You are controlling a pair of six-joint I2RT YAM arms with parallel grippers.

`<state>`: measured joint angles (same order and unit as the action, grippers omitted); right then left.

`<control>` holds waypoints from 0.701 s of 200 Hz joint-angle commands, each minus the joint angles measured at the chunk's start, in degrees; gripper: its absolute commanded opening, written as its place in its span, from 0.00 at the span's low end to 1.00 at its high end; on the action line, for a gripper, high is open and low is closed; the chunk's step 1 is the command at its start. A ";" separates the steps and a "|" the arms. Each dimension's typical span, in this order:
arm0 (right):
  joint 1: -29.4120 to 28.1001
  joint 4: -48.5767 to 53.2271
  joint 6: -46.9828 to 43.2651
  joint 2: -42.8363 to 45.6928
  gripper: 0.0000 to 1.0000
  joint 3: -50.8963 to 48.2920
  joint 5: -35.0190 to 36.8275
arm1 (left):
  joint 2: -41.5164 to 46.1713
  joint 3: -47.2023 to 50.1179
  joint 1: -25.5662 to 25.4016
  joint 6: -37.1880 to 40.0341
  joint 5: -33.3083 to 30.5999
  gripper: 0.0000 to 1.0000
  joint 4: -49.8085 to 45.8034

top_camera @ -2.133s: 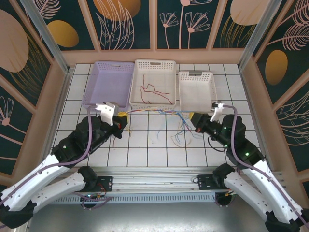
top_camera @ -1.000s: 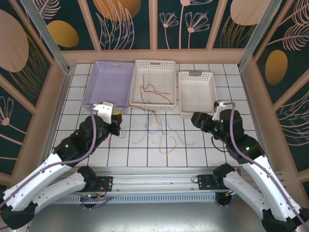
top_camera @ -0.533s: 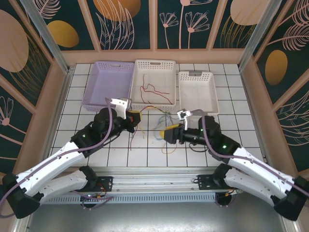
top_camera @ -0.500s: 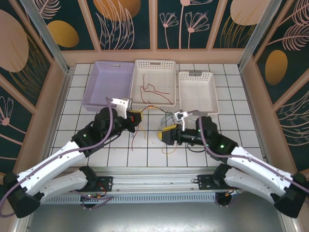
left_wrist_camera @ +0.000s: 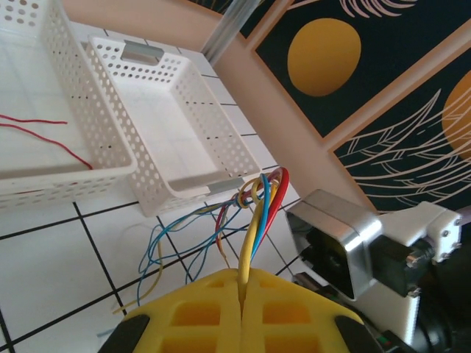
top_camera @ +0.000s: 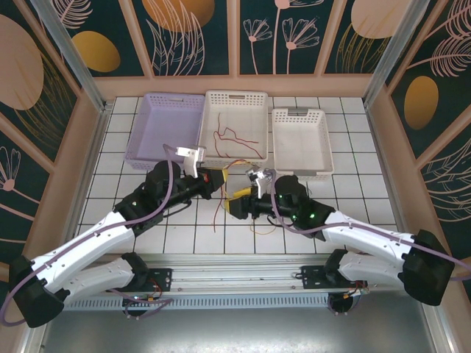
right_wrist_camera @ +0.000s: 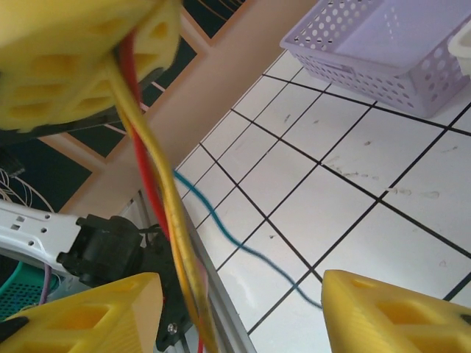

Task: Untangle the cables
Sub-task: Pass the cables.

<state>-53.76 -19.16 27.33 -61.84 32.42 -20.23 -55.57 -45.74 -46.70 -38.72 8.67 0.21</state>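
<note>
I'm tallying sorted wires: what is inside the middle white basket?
Thin red cables lie loose on the floor of the middle white basket. The left arm's wrist mount covers its near-left corner, so that spot cannot be checked.

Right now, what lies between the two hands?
The cables: pinched in the left hand, the bundle hangs between the open fingers of the right hand, clearest in the right wrist view.
</note>
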 commanded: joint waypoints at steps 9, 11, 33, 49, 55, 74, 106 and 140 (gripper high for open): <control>-0.82 -5.47 -0.85 -0.99 0.32 -0.57 -0.47 | -0.24 -0.45 0.29 -1.39 1.49 0.00 3.07; -0.82 -5.24 -0.87 -0.95 0.29 -0.53 -0.39 | -0.19 -0.48 0.22 -1.37 1.47 0.00 2.98; -0.83 -3.44 -1.05 -0.26 0.05 -0.17 0.27 | 0.15 -0.93 0.21 -0.45 0.49 0.19 1.38; -0.83 -2.71 -1.05 1.40 0.00 -0.39 0.79 | 0.95 -0.79 0.27 0.31 -0.03 0.41 0.14; -0.83 -2.57 -0.97 2.16 0.00 -0.50 1.12 | 1.33 -0.52 0.22 0.45 -0.11 0.47 -0.19; -0.82 -2.57 -1.00 5.09 0.00 -1.17 2.10 | 3.30 1.38 0.24 0.60 -0.09 0.55 -0.86; -0.34 -2.08 -1.49 9.57 0.00 -1.83 1.68 | 9.27 6.52 0.24 -0.25 -0.62 0.73 -1.40; 0.05 -2.08 -1.01 12.55 0.00 -1.75 0.46 | 15.99 17.42 0.25 -5.39 5.01 0.77 6.68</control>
<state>-54.15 -20.12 26.89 -51.70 31.33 -19.16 -42.68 -35.03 -46.65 -39.99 9.26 0.89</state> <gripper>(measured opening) 0.053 0.766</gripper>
